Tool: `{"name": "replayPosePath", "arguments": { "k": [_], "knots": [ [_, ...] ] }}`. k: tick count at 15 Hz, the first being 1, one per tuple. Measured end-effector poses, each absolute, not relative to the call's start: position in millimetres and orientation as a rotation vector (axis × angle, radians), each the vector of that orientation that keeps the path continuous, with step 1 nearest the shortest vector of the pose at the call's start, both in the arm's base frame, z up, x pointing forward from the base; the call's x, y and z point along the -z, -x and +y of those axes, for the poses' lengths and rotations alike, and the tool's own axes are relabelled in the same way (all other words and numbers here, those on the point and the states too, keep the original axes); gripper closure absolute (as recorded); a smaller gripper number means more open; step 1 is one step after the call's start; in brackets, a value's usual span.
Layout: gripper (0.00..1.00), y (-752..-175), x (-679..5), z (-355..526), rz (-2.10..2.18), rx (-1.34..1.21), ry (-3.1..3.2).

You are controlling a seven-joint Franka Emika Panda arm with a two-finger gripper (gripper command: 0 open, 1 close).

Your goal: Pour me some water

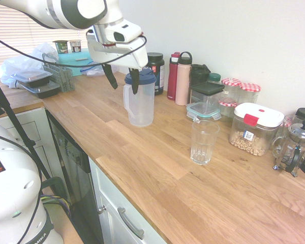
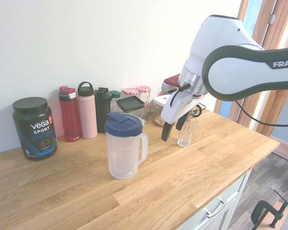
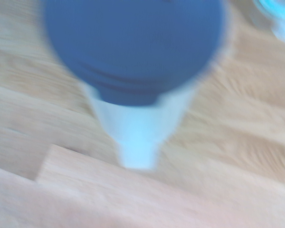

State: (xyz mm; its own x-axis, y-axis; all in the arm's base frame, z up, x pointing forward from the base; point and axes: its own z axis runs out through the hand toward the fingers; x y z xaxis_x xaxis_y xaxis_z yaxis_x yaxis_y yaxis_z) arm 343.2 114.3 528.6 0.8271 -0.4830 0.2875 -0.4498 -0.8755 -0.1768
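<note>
Clear plastic pitcher (image 1: 140,100) (image 2: 125,149) (image 3: 133,71) with dark blue lid, upright on wooden counter (image 1: 157,168), handle facing counter's front edge. Clear ribbed glass (image 1: 203,142) (image 2: 186,132) upright, empty, well apart from pitcher.

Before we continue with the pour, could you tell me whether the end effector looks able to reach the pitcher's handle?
Probably yes: the open end effector hangs above the pitcher, with nothing between them.
</note>
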Motion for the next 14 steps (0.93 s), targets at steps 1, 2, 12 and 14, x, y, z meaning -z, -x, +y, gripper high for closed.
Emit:
{"name": "replayPosePath", "arguments": {
  "k": [1, 2, 12, 14],
  "knots": [
    [0.00, -346.7, -527.4, 123.0, 0.713, 0.540, 2.899],
    [0.00, -351.6, -522.3, 130.7, 0.689, 0.559, 2.900],
    [1.00, -401.2, -467.8, 163.2, 0.723, 0.553, 2.910],
    [1.00, -412.6, -464.5, 168.5, 0.731, 0.537, 2.913]
  ]
}}
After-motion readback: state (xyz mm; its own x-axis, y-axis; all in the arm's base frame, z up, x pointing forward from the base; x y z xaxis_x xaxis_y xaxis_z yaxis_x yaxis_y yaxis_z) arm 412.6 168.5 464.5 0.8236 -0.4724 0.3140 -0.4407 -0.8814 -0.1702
